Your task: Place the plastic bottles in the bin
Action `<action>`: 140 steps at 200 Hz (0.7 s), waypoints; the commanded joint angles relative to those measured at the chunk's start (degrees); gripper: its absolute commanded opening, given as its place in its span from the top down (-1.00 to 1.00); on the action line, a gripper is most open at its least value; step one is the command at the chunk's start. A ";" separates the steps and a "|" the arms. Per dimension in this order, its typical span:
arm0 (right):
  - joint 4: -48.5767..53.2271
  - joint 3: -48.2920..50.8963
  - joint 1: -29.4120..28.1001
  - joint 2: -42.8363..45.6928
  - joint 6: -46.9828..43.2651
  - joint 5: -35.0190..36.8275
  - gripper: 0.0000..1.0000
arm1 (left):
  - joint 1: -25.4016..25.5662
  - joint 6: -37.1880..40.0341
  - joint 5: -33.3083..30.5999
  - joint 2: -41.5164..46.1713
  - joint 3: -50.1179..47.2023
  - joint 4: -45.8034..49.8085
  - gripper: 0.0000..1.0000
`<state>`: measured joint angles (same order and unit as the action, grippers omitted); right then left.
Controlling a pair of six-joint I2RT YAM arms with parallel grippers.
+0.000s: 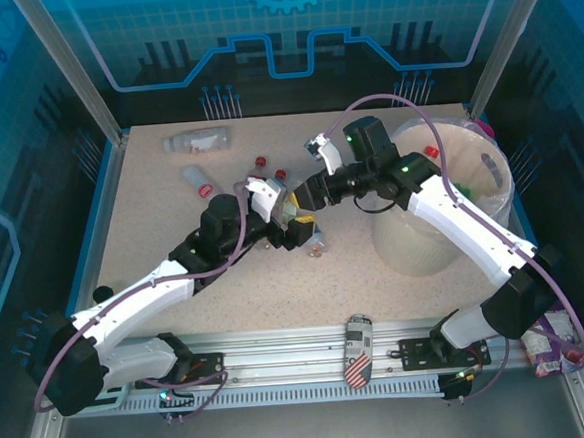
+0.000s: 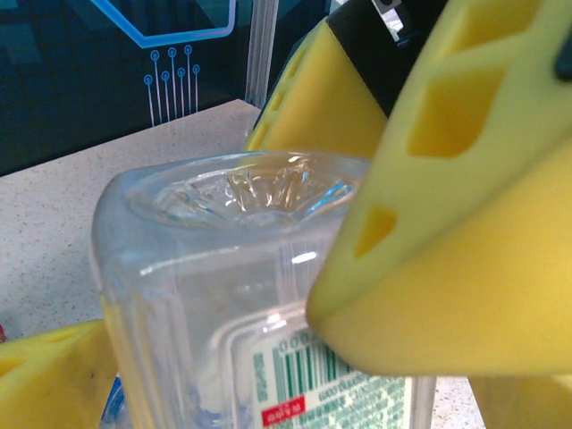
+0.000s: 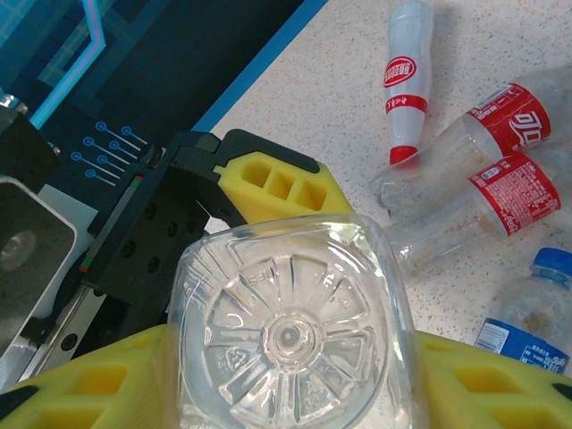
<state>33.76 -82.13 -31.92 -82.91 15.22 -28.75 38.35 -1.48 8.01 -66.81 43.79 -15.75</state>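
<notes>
**Speckled counter: bin at right, bottles lying loose**

The pale speckled counter (image 1: 142, 229) carries the cream bin (image 1: 419, 245), which stands upright at its right side. At the far left a pale-labelled bottle (image 1: 198, 140) lies on its side. Just nearer is a white bottle (image 1: 195, 178) with a red cap.

The right wrist view shows more bottles lying flat on the counter. The white bottle (image 3: 407, 80) has a red label. Close by, a clear red-labelled bottle (image 3: 500, 116) lies beside a second red-labelled bottle (image 3: 500, 192). A blue-labelled bottle (image 3: 536, 313) lies near them.
</notes>
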 commanded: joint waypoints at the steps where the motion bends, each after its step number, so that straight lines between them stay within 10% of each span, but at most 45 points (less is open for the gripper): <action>1: -2.08 -2.79 1.60 -0.62 -0.32 0.47 -0.05 | -0.34 0.55 -1.14 1.34 1.02 -0.60 -0.98; 70: 8.00 -18.73 7.40 4.27 -7.58 10.75 0.01 | -0.35 -9.11 -8.58 7.46 -4.77 6.07 -0.98; 140: 16.21 -28.37 14.94 14.82 -11.08 28.62 0.02 | -0.27 -28.31 -18.20 -10.36 6.97 20.04 -0.97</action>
<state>44.45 -108.09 -19.90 -71.16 6.74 -10.37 38.35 -20.12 -5.87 -72.34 44.25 -3.57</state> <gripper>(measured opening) 0.546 0.987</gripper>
